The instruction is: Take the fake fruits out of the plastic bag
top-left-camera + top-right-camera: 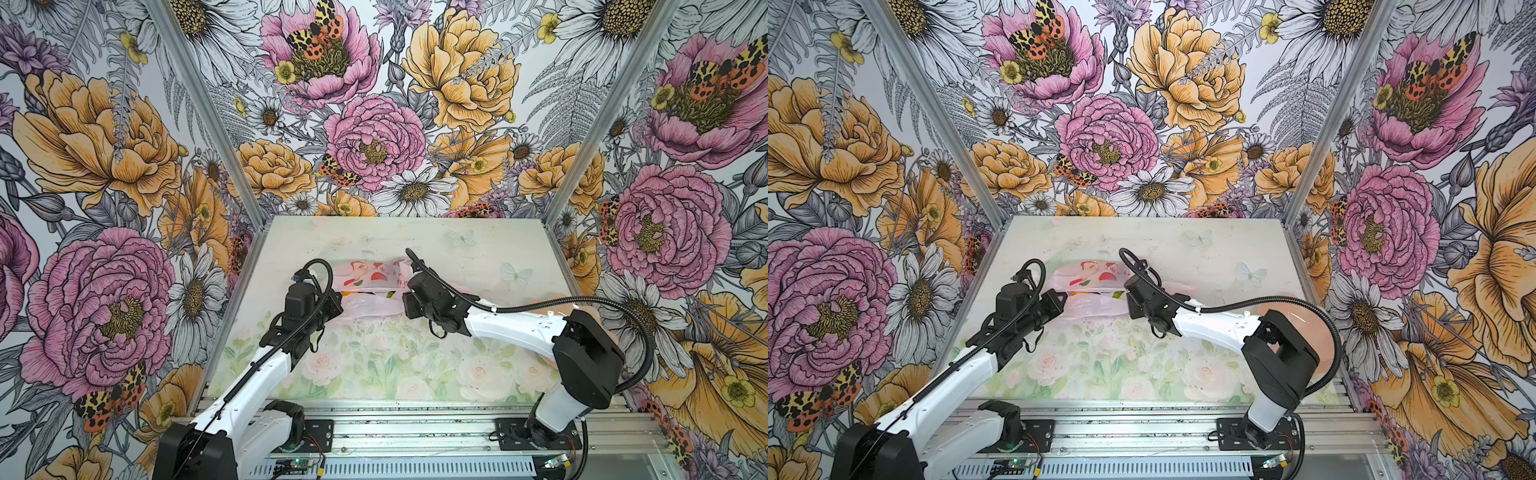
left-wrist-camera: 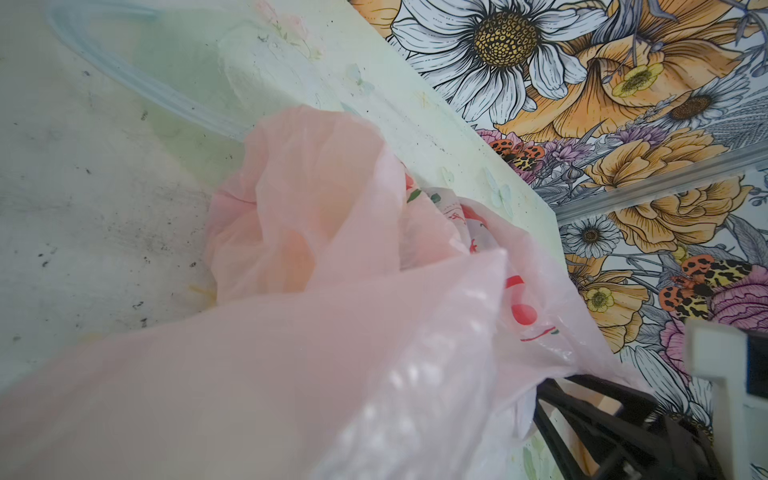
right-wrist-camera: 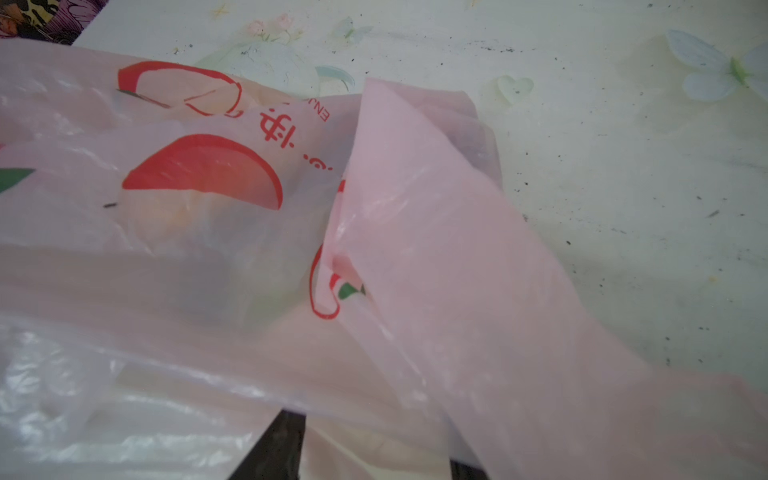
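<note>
Plastic bag (image 1: 370, 307) lies long-axis left-right (left jaws clamped on it, right jaws unclear)

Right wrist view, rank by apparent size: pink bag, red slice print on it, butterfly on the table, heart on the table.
1. bag
2. red slice print
3. butterfly: cut off by the frame edge and farther from the camera, so its place against the print is unsure
4. heart
</note>
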Controlling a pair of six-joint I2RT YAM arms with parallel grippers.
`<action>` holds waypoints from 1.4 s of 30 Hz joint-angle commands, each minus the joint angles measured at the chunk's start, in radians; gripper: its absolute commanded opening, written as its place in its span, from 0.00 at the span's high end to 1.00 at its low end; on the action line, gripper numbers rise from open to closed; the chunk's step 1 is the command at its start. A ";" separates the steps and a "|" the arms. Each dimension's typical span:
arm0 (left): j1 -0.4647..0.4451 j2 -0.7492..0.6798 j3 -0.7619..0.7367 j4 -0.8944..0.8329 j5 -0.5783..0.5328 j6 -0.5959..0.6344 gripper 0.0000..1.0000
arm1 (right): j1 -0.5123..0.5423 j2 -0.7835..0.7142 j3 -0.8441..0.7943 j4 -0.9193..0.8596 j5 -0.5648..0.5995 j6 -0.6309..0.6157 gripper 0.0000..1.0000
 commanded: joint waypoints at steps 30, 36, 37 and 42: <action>-0.021 -0.030 -0.047 0.017 0.029 0.039 1.00 | -0.032 0.205 0.276 -0.121 0.053 -0.005 0.09; -0.021 -0.049 -0.054 0.013 0.028 0.032 1.00 | -0.049 0.311 0.362 -0.122 0.054 -0.023 0.16; -0.021 -0.051 -0.054 0.009 0.024 0.031 1.00 | -0.056 0.326 0.375 -0.123 0.054 -0.021 0.20; -0.009 -0.073 -0.056 -0.021 -0.012 0.041 1.00 | -0.094 0.307 0.390 -0.123 0.026 -0.033 0.48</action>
